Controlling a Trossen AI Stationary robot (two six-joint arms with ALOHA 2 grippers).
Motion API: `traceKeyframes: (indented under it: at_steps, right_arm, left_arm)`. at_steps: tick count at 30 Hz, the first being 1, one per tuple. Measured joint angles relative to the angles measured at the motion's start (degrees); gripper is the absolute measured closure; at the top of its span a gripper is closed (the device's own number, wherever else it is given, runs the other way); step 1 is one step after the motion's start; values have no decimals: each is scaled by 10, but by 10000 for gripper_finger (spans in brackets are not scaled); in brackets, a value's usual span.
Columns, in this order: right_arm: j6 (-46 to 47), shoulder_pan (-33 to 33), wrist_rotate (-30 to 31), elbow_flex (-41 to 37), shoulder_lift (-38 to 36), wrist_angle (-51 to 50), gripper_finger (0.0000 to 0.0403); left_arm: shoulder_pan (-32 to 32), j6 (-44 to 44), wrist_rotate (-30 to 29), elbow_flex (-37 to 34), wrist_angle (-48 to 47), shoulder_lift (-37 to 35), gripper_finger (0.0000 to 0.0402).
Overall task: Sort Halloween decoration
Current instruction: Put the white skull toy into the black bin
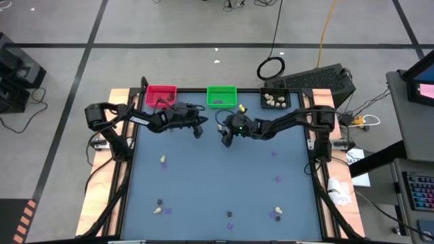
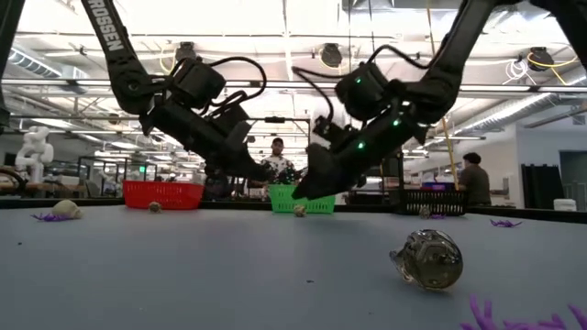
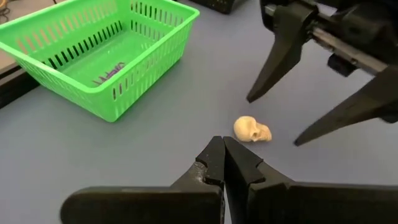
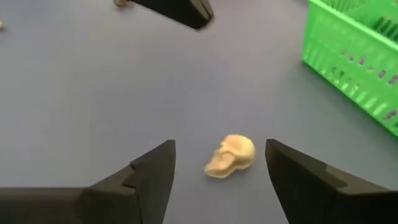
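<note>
While both arms met over the far middle of the blue table [image 1: 217, 183], the green bin [image 3: 99, 56] stood just beyond the two grippers, with the red bin [image 1: 161, 95] past the left arm and the black bin [image 1: 275, 99] past the right arm, cream lumps lying in it. The right gripper [image 4: 221, 171] hung low over the mat with its fingers [image 4: 149, 177] spread wide, gripping nothing. The left gripper [image 3: 224, 163] hovered just beside it, fingers pressed together and empty. A cream-white skull [image 4: 231, 155] lay on the mat between the right gripper's fingers, touching neither, and just ahead of the left gripper's tips. Flat purple bits [image 3: 107, 71] lay inside the green bin, and other small trinkets [image 1: 163, 160] were scattered well apart from both grippers, toward the near edge
</note>
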Motion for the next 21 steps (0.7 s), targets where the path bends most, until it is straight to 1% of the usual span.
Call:
traceKeyframes:
  at_steps: [2, 6, 10, 14, 21]
  right_arm:
    - [0, -4, 12, 12, 17, 0, 163]
    - [0, -13, 11, 34, 45, 1, 164]
    - [0, -14, 10, 41, 67, 1, 180]
    - [0, -13, 9, 42, 72, 6, 217]
    - [0, -13, 8, 42, 67, 1, 314]
  left_arm:
    - [2, 0, -1, 0, -2, 0, 401]
    - [2, 0, -1, 0, -6, 0, 402]
    - [2, 1, -1, 0, -6, 0, 402]
    - [2, 1, -1, 0, -8, 0, 402]
    - [2, 1, -1, 0, -9, 0, 401]
